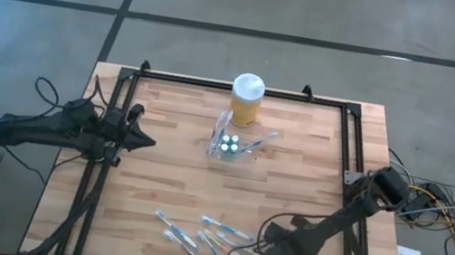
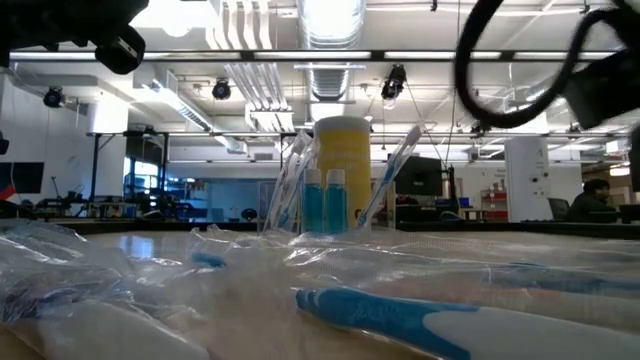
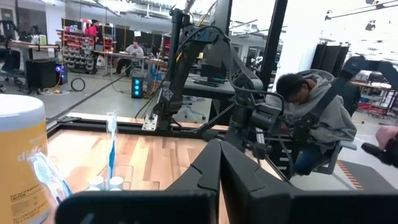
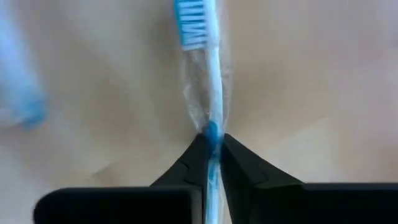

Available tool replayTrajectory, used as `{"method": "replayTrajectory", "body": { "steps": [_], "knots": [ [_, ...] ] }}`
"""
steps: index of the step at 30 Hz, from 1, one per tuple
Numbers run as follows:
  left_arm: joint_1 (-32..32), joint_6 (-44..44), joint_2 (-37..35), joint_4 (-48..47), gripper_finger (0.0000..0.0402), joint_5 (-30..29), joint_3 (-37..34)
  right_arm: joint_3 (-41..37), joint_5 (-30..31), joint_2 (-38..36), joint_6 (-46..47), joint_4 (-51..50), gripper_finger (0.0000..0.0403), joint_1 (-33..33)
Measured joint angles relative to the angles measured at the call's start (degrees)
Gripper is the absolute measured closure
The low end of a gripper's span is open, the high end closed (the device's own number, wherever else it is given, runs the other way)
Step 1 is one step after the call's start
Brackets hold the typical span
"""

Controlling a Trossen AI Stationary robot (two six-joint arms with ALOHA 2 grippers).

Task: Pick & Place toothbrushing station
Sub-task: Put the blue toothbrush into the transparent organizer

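Observation:
The toothbrushing station (image 1: 230, 142) is a small see-through holder at the table's middle, with toothbrushes leaning on its rim and white-capped tubes standing inside; it also shows in the low view (image 2: 325, 205). Several wrapped blue and white toothbrushes (image 1: 192, 236) lie flat near the front edge. My right gripper (image 4: 211, 146) points down over another, a blue and white toothbrush (image 4: 208, 81) in a clear wrapper, and is shut on it. My left gripper (image 3: 219, 180) is shut on nothing, level, at the table's left side (image 1: 147, 142). My right gripper pinches the toothbrush's thin neck (image 4: 210, 132), below the bristle head (image 4: 189, 25), between its two fingertips (image 4: 198, 152), wrapper and all. The fingers come from above, pointing down, one on either side of the brush. The brush is held off the table top.
A taller yellow jar (image 1: 246, 100) with a white lid stands just behind the holder. A black frame (image 1: 349, 138) runs along the table's left, far and right edges. A person (image 3: 311, 112) sits beyond the table.

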Motion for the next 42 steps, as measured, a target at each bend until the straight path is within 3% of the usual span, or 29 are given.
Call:
{"method": "replayTrajectory", "body": {
  "steps": [9, 13, 16, 21, 26, 29, 34, 42],
  "knots": [
    [0.0, -0.5, 0.0, 0.0, 0.0385, -0.1, -0.1, 2.6, 23.7, -14.8, -3.4, -2.1, 0.0385, -1.3],
    [0.0, 0.4, 0.0, 0.0, 0.0387, -0.2, -0.1, 1.9, 39.2, -23.7, -13.4, 6.2, 0.0385, -1.6],
    [0.0, 0.9, 0.0, 0.0, 0.0392, -0.2, -0.2, -0.6, 44.7, -28.8, -25.1, 17.8, 0.0385, -2.9],
    [0.0, 0.8, 0.0, 0.0, 0.0394, -0.2, -0.2, -9.5, 42.7, -34.8, -42.0, 40.7, 0.0392, -7.3],
    [0.0, 0.9, 0.0, 0.0, 0.0387, -0.2, -0.2, -22.1, 40.4, -37.8, -49.7, 59.6, 0.0396, -12.3],
    [0.0, 1.6, 0.0, 0.0, 0.0388, -0.3, -0.2, -30.9, 35.9, -37.7, -55.3, 74.9, 0.0398, -16.6],
    [0.0, 3.6, 0.0, 0.0, 0.0395, -0.6, -0.2, -41.8, 24.6, -33.9, -60.1, 103.4, 0.0397, -24.2],
    [0.0, 4.9, 0.0, 0.1, 0.0386, -1.9, -0.2, -47.2, 24.2, -19.7, -65.2, 134.7, 0.0396, -31.3]
  ]
}}
